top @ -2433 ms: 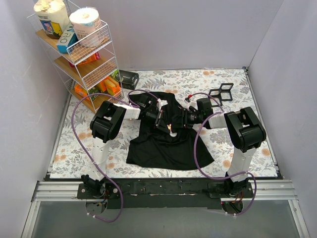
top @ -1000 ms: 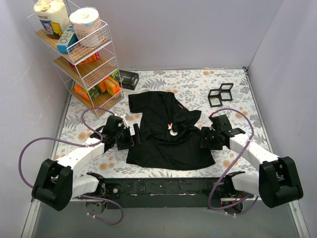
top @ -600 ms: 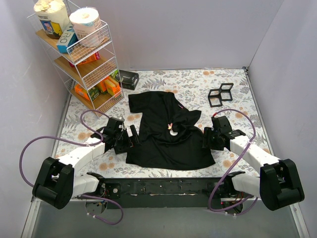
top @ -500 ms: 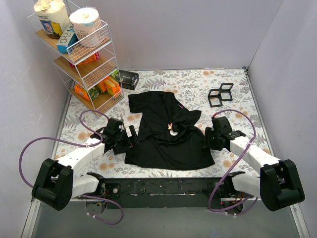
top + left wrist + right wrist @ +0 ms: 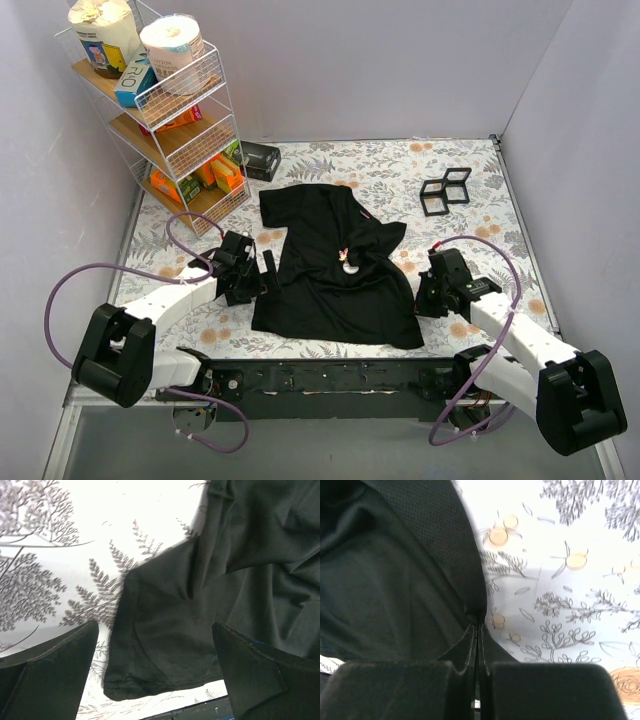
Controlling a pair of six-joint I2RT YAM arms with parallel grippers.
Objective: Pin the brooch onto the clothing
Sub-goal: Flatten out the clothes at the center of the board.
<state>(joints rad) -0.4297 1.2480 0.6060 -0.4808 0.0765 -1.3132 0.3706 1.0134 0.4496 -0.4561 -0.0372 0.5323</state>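
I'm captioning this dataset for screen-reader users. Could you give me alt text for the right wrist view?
The right gripper, jaws shut, pinches the edge of the black T-shirt, which fills the left half. To the right lies a white tablecloth printed with grey ferns and orange dots.

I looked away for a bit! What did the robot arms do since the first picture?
Both arms pulled back from the middle of the plain black T-shirt to its sides. The right fingers pinch its right edge, tugging that corner a little nearer; the left fingers hang open over the left hem. The tiny white and pink brooch stayed on the shirt.
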